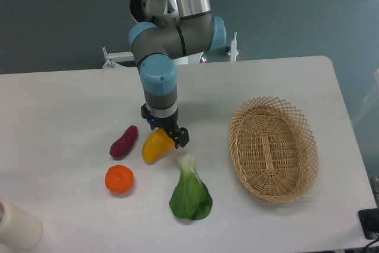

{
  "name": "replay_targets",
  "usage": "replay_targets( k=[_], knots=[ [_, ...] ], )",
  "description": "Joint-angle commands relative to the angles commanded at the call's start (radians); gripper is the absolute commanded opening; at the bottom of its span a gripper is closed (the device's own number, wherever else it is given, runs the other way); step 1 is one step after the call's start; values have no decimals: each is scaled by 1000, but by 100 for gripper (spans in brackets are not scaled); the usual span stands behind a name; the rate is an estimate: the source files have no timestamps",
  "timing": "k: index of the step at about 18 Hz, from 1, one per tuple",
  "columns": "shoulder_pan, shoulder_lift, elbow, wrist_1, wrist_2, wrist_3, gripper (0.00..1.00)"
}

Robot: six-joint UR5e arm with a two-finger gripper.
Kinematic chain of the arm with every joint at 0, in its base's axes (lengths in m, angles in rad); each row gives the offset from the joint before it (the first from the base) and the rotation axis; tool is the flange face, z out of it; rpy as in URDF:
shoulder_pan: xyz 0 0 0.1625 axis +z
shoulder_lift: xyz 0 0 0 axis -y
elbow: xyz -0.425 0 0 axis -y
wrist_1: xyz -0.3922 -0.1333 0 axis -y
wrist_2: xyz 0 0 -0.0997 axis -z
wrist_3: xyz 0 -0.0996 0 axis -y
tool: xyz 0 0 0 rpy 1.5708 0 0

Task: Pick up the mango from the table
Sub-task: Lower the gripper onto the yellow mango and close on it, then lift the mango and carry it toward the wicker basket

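Table (71,99): white, flat, bears all items below. Basket (273,149): woven wicker, oval, well to the right of the mango, nothing visible inside. Arm: grey with blue joints, reaching down from the far side, wrist directly over the mango. Greens (190,194): leafy, pale stem, just below and right of the mango. Mango (155,145): yellow-orange, oblong, lying on the table; upper right end hidden under the gripper. Judged smooth-skinned and apt to slip or roll, firm but bruisable, moderate weight; best taken across the narrow width near mid-body, with modest force. Gripper (164,130): low over the mango's upper end, fingers appear spread to either side; contact cannot be told. Orange (119,179): round, below-left of the mango. Sweet potato (123,141): purple, just left of the mango.
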Motion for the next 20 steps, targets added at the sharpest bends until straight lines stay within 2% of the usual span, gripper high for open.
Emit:
replay_targets(
  k=[2,5,8,12,14,18,20],
  knots=[
    [0,0,3,0,0,2,65],
    [0,-2,6,0,0,3,59],
    [0,3,28,-2,0,11,59],
    [18,29,96,-26,0,21,59],
    [37,47,135,-60,-2,40,59],
    [106,83,247,-202,-8,101,59],
    [135,101,264,-225,-12,132,59]
  ],
)
